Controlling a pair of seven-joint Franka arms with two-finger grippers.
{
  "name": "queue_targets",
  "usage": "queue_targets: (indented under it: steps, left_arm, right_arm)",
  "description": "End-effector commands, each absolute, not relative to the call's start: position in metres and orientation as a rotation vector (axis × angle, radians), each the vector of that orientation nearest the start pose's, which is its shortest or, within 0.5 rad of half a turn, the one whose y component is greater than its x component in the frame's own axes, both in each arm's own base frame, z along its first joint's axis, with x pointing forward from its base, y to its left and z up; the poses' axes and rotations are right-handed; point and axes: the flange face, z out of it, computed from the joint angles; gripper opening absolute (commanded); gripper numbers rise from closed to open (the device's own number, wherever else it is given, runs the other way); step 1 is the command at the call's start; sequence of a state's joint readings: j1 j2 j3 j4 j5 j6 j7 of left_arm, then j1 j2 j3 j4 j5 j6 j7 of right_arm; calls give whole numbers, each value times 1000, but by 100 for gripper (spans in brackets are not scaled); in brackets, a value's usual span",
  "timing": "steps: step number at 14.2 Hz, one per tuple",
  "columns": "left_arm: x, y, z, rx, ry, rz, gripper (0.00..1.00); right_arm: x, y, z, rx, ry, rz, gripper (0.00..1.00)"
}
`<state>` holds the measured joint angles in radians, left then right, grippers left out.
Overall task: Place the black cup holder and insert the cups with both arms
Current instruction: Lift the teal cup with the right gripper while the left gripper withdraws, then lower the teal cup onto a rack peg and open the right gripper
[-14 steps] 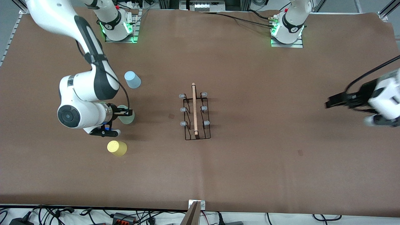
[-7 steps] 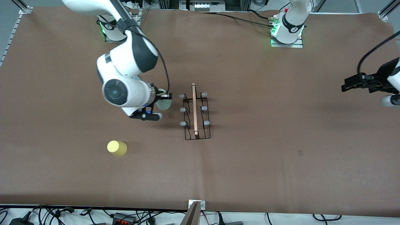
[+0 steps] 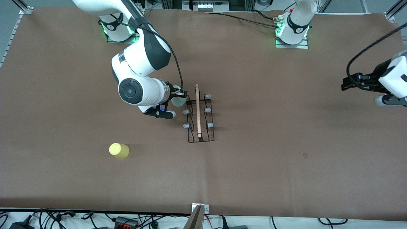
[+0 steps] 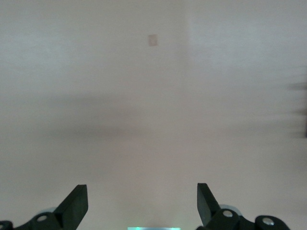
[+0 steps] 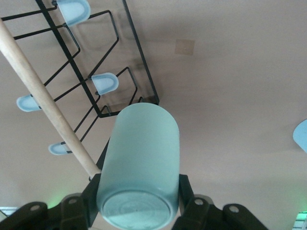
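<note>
The thin black wire cup holder [image 3: 199, 118] stands mid-surface, a light wooden rod [image 3: 197, 110] along its top and six grey-tipped pegs, all bare. Three cups show: a light blue one at the edge of the right wrist view, a pale mint green plastic tumbler [image 5: 140, 167] clamped in the right pincer [image 3: 178, 95] over the rack's corner farthest from the front camera, and a yellow tumbler [image 3: 119, 150] on the brown surface [image 3: 286, 159], nearer the camera toward the right arm's end. The left pincer [image 4: 142, 206] hangs with fingers apart over the left arm's end.

SETTING: robotics lab | EVIDENCE: two white jointed robot arms [image 3: 140, 63] on green-lit bases (bolted to metal plates) | wide table under brown paper sheet [image 3: 254, 165] | aluminium frame rails at corners | tangled black cables and power adapters [image 3: 127, 220] along edge
</note>
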<state>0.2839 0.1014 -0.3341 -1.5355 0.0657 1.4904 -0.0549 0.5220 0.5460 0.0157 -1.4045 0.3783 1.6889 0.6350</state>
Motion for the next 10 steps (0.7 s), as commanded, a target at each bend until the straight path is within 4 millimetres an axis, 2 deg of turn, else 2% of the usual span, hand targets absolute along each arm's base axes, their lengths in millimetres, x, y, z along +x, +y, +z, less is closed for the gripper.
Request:
queue_targets:
  steps: [1, 6, 10]
  left_arm:
    - [529, -10, 580, -3055, -9, 158, 100]
    - [533, -12, 586, -3059, -3, 139, 100]
    - [535, -15, 586, -3066, 4, 132, 100]
  right_arm:
    - [567, 394, 364, -2878, 298, 625, 24]
    - [564, 407, 343, -2886, 289, 624, 24]
    - [560, 416, 320, -2912, 271, 633, 24]
